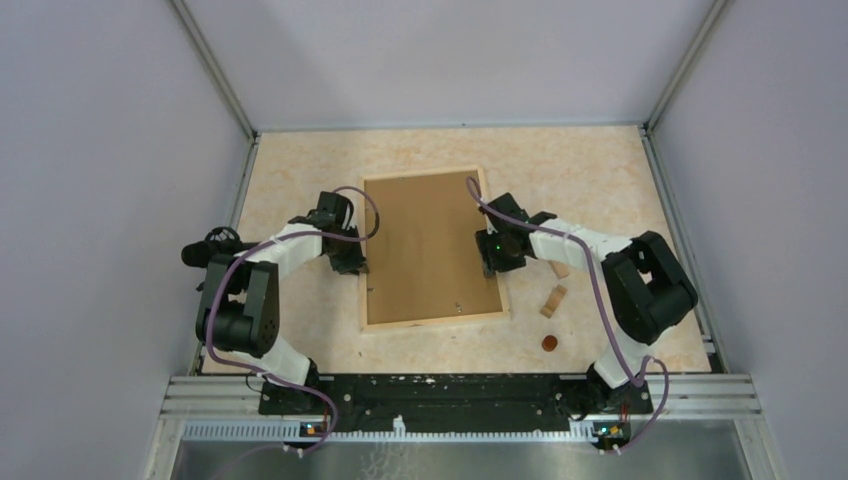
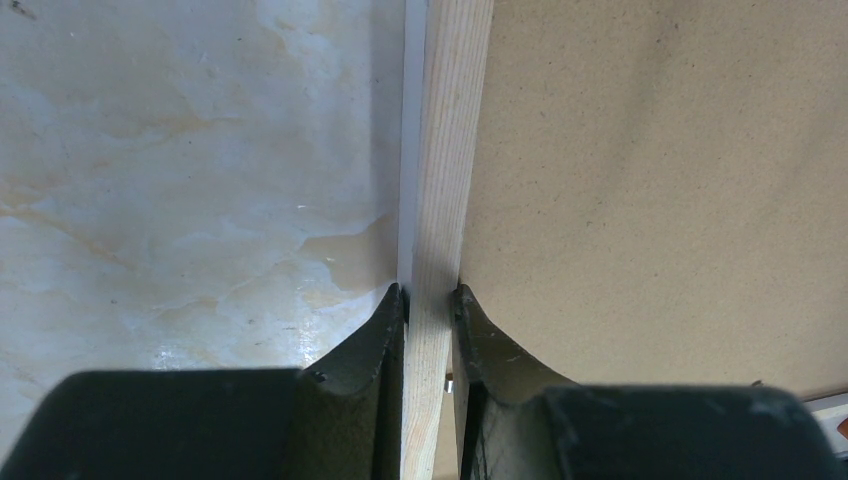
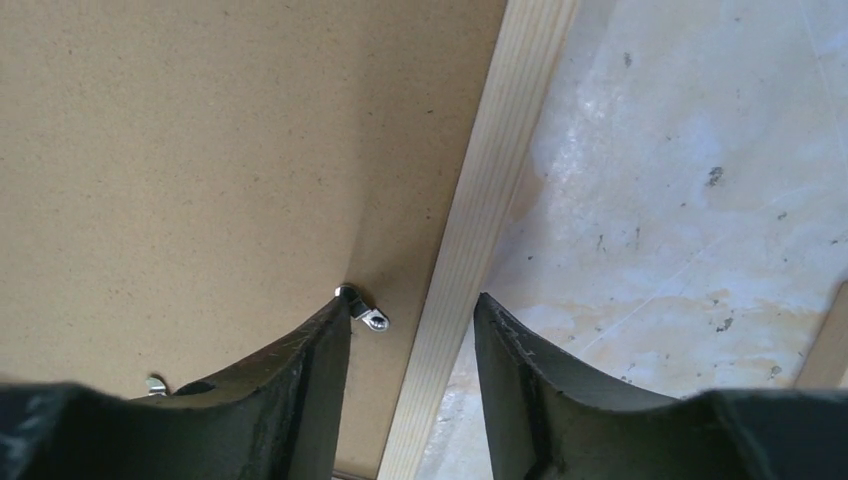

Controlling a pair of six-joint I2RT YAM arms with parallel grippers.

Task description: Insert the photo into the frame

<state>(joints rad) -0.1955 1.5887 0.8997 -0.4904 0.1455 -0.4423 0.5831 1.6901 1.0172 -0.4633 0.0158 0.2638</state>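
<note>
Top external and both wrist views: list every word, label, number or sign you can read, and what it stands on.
None readable in any view.
The plain brown board back of the photo, the thin pale wooden frame and the marbled table carry no print.
The small green light on the right arm is a dot, not text.

Open table (image 1: 560,165) lies beyond the frame (image 1: 435,322); to its right, wooden blocks (image 1: 553,300) and a small brown disc (image 1: 548,343) clutter the near corner.
</note>
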